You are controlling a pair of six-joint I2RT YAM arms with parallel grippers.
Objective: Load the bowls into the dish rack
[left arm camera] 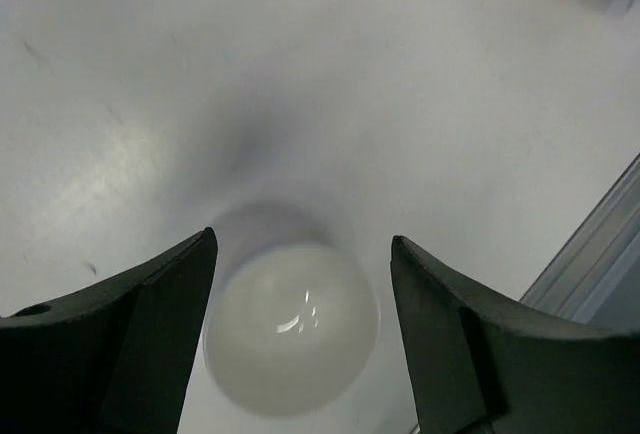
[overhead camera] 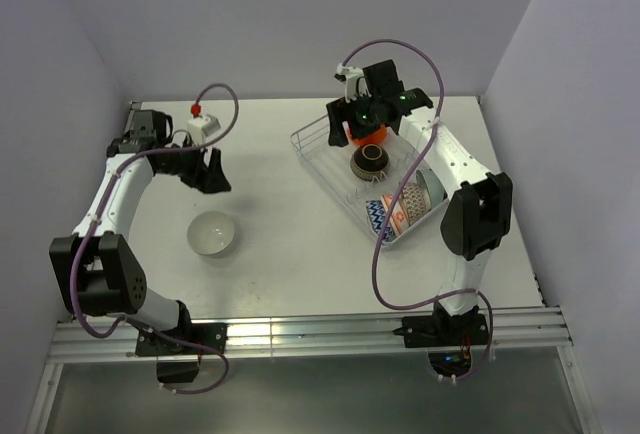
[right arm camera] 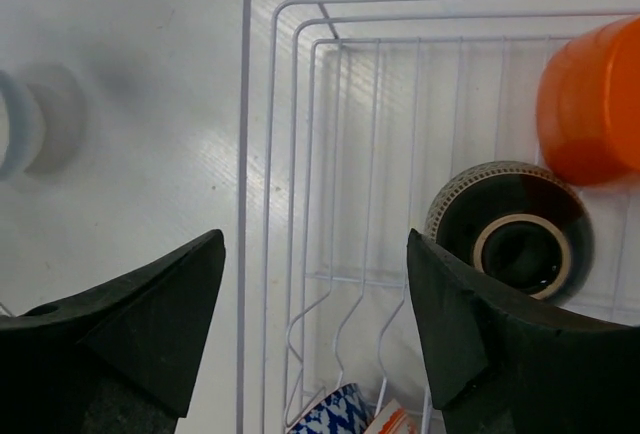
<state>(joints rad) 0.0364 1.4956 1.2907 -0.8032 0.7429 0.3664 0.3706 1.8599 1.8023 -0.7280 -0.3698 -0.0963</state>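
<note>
A plain white bowl point(overhead camera: 212, 234) sits upright on the table at left. My left gripper point(overhead camera: 210, 169) hangs just beyond it. In the left wrist view that gripper point(left arm camera: 302, 244) is open, with the white bowl point(left arm camera: 290, 339) below, between the fingers and untouched. The dish rack point(overhead camera: 303, 144) stands at right. It holds an orange-red bowl point(overhead camera: 371, 136), a dark brown bowl point(overhead camera: 368, 161) and patterned bowls point(overhead camera: 400, 204). My right gripper point(overhead camera: 362, 119) is open and empty over the rack's far end. Its wrist view shows it point(right arm camera: 315, 244) above bare rack wires point(right arm camera: 300, 204), the orange-red bowl point(right arm camera: 590, 104), the dark bowl point(right arm camera: 515, 234) and a blue zigzag bowl point(right arm camera: 335, 414).
A small white box with a red knob point(overhead camera: 200, 124) sits on the left arm's wrist, by the arm's cable. A blurred pale round thing point(right arm camera: 30, 119) shows at the left edge of the right wrist view. Walls close in on both sides.
</note>
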